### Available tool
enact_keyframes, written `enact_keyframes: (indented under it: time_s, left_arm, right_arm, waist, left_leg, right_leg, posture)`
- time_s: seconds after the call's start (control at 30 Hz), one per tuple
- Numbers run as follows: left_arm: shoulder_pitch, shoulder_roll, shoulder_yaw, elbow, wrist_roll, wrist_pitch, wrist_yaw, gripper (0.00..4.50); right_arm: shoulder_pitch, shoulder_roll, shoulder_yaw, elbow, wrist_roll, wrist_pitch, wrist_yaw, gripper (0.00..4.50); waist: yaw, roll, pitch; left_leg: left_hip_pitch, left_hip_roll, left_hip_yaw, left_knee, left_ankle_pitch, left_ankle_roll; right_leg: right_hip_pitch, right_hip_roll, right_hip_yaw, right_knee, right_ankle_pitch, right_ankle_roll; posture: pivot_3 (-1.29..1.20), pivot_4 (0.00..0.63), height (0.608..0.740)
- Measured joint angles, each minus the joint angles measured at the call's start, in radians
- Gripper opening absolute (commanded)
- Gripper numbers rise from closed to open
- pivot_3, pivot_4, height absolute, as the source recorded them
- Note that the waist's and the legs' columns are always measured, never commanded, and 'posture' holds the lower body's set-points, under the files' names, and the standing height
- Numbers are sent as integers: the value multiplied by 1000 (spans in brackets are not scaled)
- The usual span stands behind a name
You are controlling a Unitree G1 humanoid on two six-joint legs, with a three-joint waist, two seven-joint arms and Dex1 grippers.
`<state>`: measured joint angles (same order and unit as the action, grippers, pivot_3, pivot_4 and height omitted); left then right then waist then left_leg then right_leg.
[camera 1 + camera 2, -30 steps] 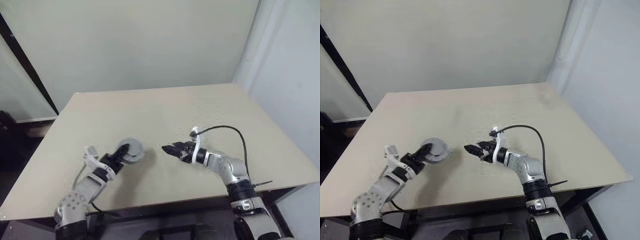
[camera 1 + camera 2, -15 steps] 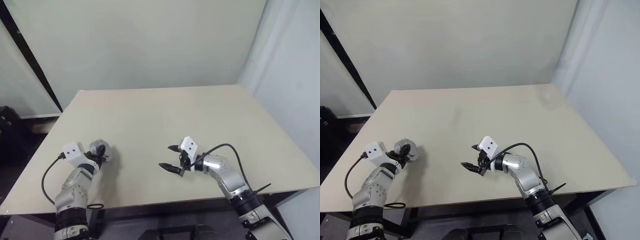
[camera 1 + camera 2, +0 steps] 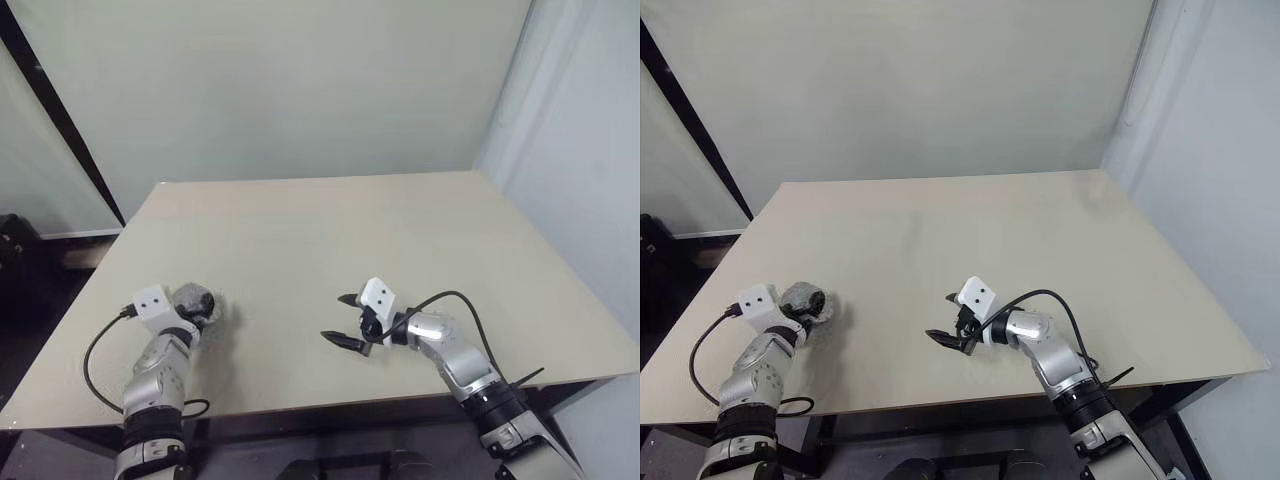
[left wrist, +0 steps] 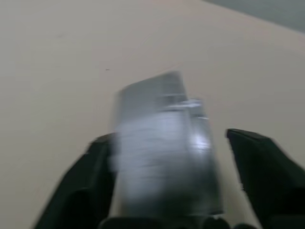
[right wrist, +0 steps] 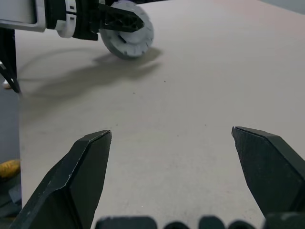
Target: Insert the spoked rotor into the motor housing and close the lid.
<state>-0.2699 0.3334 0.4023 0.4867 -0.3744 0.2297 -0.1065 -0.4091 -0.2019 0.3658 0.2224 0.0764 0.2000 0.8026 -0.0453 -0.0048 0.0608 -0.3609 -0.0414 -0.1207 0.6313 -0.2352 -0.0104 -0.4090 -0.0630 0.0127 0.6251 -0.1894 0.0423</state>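
since a second ago the left claw (image 3: 196,303) has carried the motor housing leftward. its fingers now flank the housing, spread wide. right claw (image 3: 345,320) gapes wide over the table (image 3: 330,230).

The motor housing, thick, round and dull grey, with its lid on, stood on edge on the worktop (image 3: 330,240) near its left front, between the left gripper's (image 4: 167,157) spread fingers (image 4: 264,164).
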Motion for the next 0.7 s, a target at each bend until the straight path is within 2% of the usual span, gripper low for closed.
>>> enact_keyframes:
  time_s: [0.5, 0.7]
  left_arm:
    - [83, -40, 7, -103, 68, -11, 152, 4466]
    - [146, -45, -18, -219, 95, -14, 134, 4466]
  right_arm:
    - [-1, -2, 12, 1, -4, 0, 7, 4411]
    - [-2, -8, 11, 4, -13, 0, 4, 4411]
  waist:
    - [8, -1, 0]
    - [7, -1, 0]
  left_leg:
    - [0, 0, 0, 1, 0, 0]
    - [0, 0, 0, 0, 0, 0]
  right_leg:
    - [0, 0, 0, 0, 0, 0]
    - [0, 0, 0, 0, 0, -1]
  posture:
    - [0, 0, 740]
    - [0, 0, 740]
